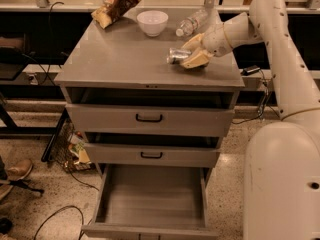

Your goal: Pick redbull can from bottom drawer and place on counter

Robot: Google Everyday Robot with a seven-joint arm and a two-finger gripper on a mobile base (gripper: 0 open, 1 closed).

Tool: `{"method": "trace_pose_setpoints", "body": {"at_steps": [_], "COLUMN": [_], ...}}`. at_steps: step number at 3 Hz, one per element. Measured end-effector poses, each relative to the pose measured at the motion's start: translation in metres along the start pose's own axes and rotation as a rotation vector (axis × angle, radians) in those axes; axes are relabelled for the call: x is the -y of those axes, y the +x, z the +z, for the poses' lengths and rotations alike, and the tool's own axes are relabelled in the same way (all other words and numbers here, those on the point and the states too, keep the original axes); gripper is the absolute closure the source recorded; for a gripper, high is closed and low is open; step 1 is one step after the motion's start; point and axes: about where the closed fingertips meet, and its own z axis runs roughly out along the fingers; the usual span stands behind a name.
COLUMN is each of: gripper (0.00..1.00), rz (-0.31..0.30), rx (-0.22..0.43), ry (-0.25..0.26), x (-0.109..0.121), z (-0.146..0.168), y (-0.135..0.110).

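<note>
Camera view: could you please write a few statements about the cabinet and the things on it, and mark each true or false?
1. The bottom drawer is pulled open, and nothing shows inside it. True.
2. The redbull can lies in the bottom drawer. False: the pincer grips it low over the right side of the counter.
3. The white bowl stands on the counter. True.
4. The water bottle stands upright. False: it lies on its side behind the pincer.
</note>
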Motion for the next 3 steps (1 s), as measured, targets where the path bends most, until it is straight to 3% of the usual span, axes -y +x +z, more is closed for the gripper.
{"method": "trace_pose_setpoints", "body": {"at_steps": [1,2,3], "gripper": [0.11,0.00,0.00], "rz": [0.012,0.020,0.026], "rx": [0.009,0.021,0.045], "ry": [0.001,0.004,0.011], "x": [0.0048,0.0083,0.0105], "z": [0.0040,0.0032,-0.0023], "y": [0.0018,0.0014,0.0000]}}
